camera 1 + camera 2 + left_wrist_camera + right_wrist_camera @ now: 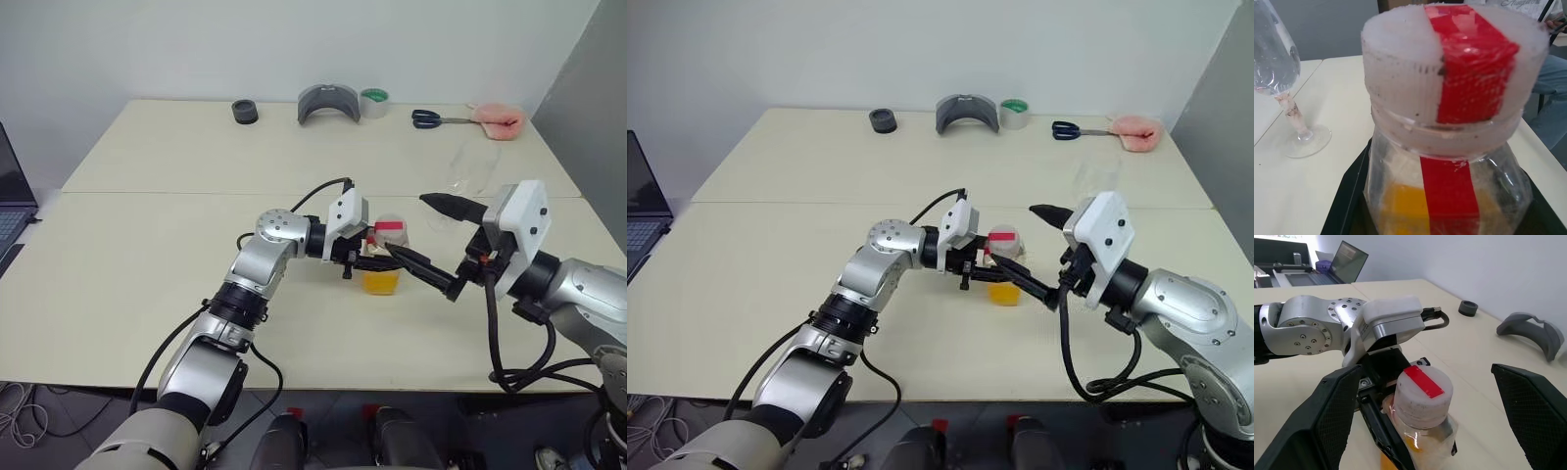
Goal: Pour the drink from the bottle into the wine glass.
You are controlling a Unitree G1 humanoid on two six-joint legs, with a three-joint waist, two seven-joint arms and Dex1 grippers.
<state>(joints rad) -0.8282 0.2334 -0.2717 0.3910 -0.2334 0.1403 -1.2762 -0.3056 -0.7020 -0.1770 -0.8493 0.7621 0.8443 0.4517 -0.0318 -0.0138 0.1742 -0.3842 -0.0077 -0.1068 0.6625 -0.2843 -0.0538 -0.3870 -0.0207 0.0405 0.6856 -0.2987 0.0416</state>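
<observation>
I am clamping my left claw (377, 257) on the bottle (385, 257), which is standing upright on the table (137, 245) near the middle. The drink (382, 282) is sitting low in the bottle, orange-yellow behind the clear plastic. A white cap (1422, 394) with a red strip across it is still closing the top. My left wrist view is showing the cap and neck very close, with the black fingers (1349, 205) pressing against the bottle's sides.

I am holding my right claw (441, 245) wide apart, empty, level with the cap: one finger (456, 207) is stopping short of the bottle, the other (426, 271) is passing in front of it. I cannot tell whether that lower finger is touching the bottle.

The glass (1278, 83) is standing upright and empty on the table, beyond the bottle and towards my right side. Along the far edge are lying a black ring (245, 111), a grey curved piece (328, 102), a roll of tape (374, 102), scissors (436, 119) and a pink thing (498, 119).
</observation>
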